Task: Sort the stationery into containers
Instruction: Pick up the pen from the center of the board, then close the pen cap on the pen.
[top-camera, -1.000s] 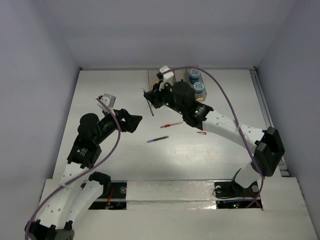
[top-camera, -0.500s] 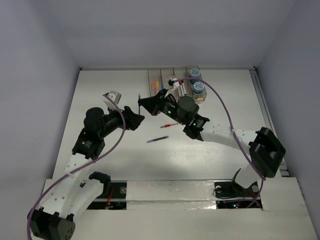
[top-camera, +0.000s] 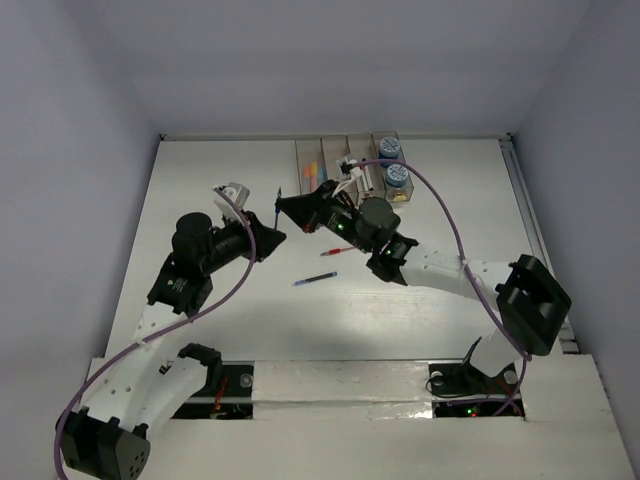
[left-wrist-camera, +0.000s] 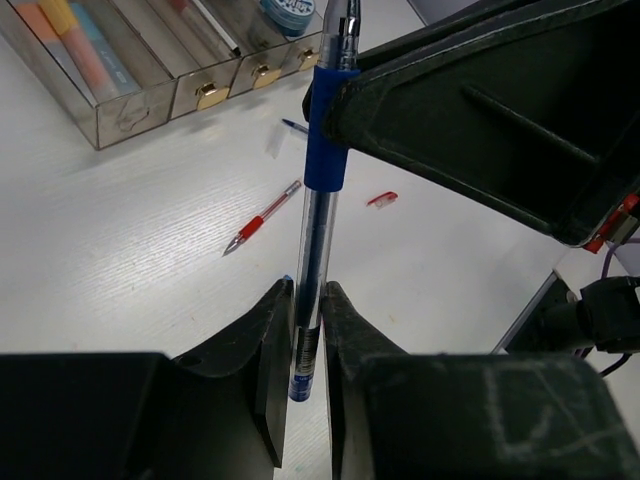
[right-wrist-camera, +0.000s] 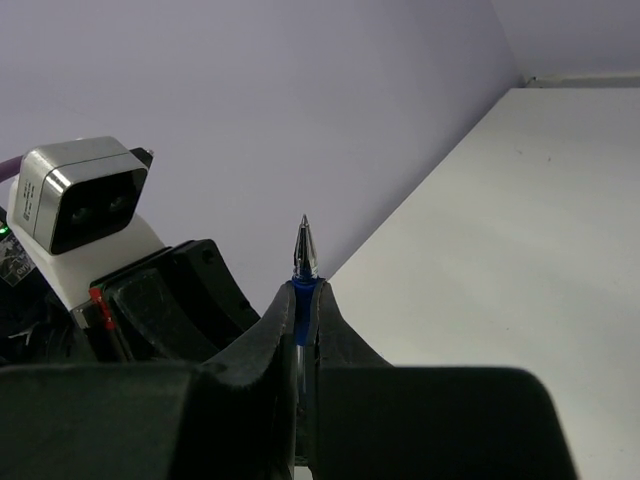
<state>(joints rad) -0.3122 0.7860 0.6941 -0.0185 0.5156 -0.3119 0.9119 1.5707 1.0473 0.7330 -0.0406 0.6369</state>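
Above the white surface (top-camera: 420, 320), nearer its far edge, a slim clear plastic pen (left-wrist-camera: 316, 235), probably light and slippery, hangs, left jaws shut on its barrel, right jaws on its surer blue grip.

Left arm (top-camera: 140, 345), right arm (top-camera: 450, 272): white link shells, black joint housings. Purple cable (top-camera: 471, 243) trailing along each. Left wrist camera (right-wrist-camera: 85, 195): silver-grey block, two dark lenses, white mount. End effector fingers (left-wrist-camera: 245, 350) matte black, red tab (right-wrist-camera: 97, 297) beside.
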